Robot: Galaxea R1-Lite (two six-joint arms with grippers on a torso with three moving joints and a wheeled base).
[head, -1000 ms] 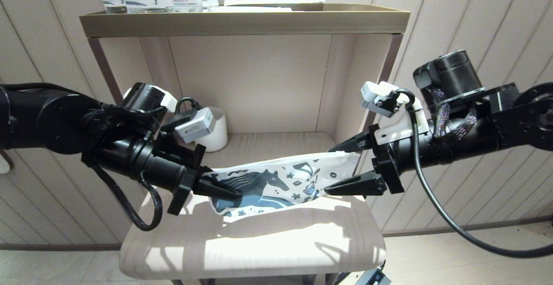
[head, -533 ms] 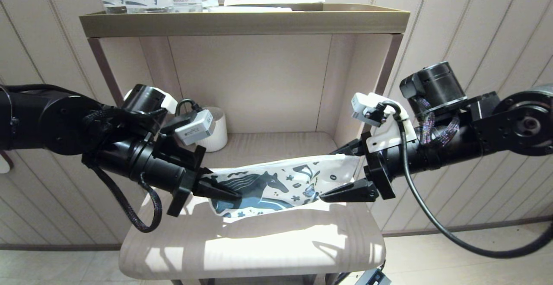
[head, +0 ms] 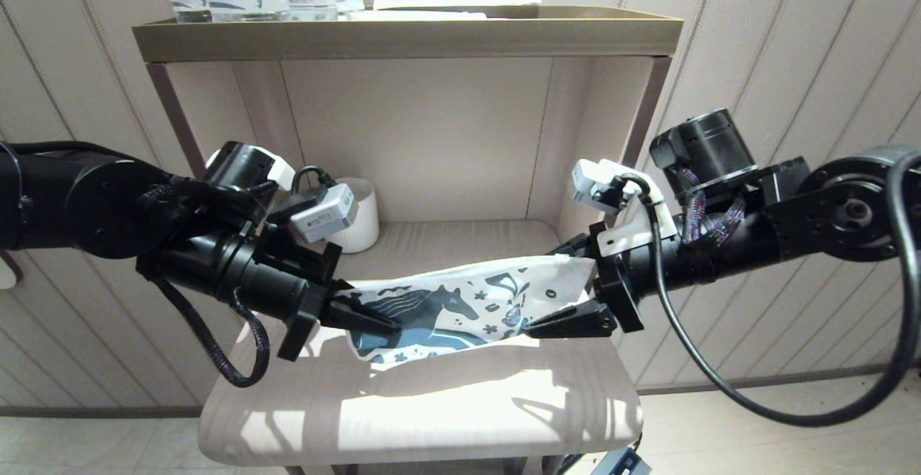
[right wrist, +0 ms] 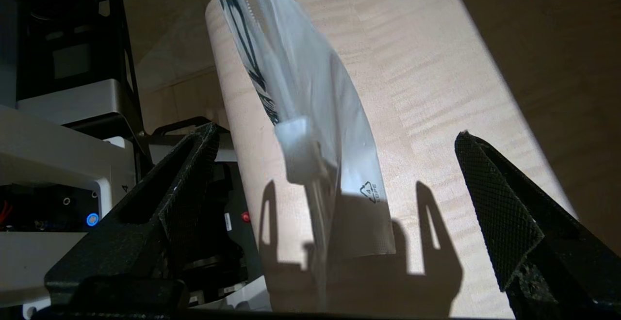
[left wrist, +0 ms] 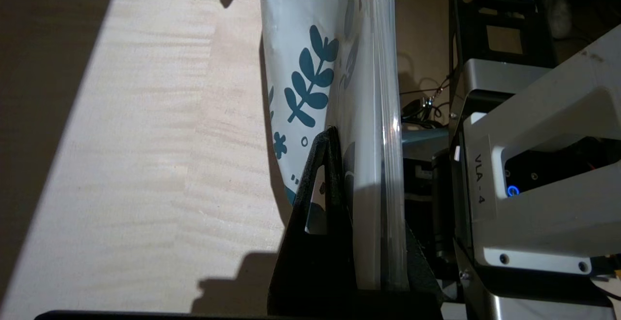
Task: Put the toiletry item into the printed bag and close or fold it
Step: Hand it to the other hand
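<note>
The printed bag [head: 460, 306] hangs stretched in the air above the pale wooden lower shelf [head: 432, 403] of the stand, its horse print facing the head camera, running nearly level between the two arms. Its left end is pinched in the left hand [head: 374, 319], whose fingers are pressed together on the bag's edge; the left wrist view shows the black fingers [left wrist: 322, 223] clamped over the bag's printed face and its clear sealing strip. The bag's other end, with a small white slider [right wrist: 298, 148] on its edge, reaches into the gap of the right hand [head: 557, 291], whose fingers [right wrist: 499, 223] are spread wide on either side of the bag without touching it. The toiletry item cannot be made out. A white ribbed mug [head: 363, 227] stands at the back of the shelf, behind the left arm.
</note>
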